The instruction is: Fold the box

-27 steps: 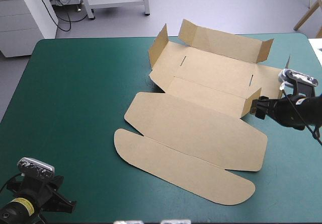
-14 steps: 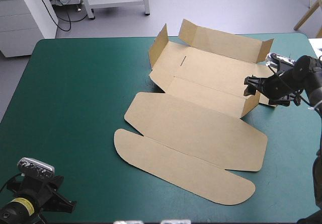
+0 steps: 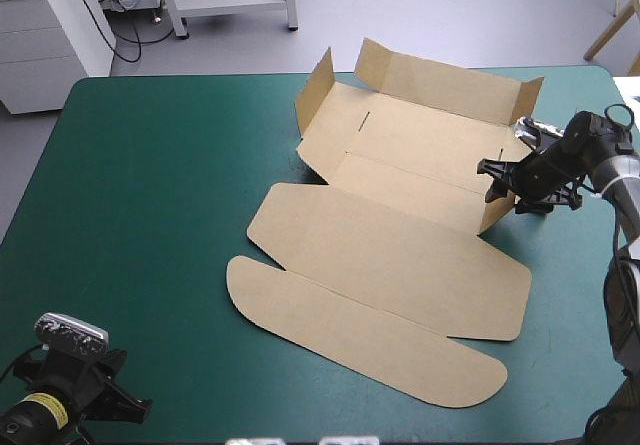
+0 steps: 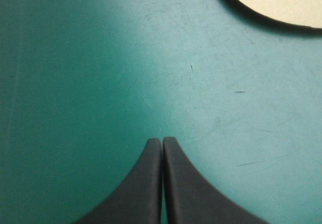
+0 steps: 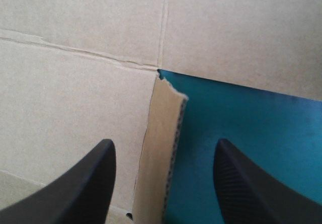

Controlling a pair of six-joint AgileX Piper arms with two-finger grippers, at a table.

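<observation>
The box [image 3: 390, 255] lies opened out on the teal-green cover [image 3: 150, 185], right of the middle and reaching toward the far edge. It's mostly flat: the big lid panel [image 3: 400, 265] and its rounded tuck flap [image 3: 360, 335] lie spread on the near side. On the box's far side the long back wall [image 3: 440, 83] is tipped up, with a short tab raised at each end of it.

Now to the box's right-hand end, where a small side flap [image 3: 497, 205] stands up off the cover. The right gripper [image 3: 497, 180] hangs right over that flap, pincer wide. In the right wrist view the flap's torn, corrugated edge [image 5: 163, 153] rises in the gap between the two black fingers [image 5: 85, 183], one over brown board, the other over bare cover just off the box. Neither finger shows contact with the flap.

Well away from the box, past its near left corner, the left gripper [image 3: 125, 405] sits low over the cover. Its pincer is closed, the fingers pressed together in one pointed arch [image 4: 162, 142] with nothing between them. Ahead of it, only the curved rim of the tuck flap shows, well clear of the fingertips.
</observation>
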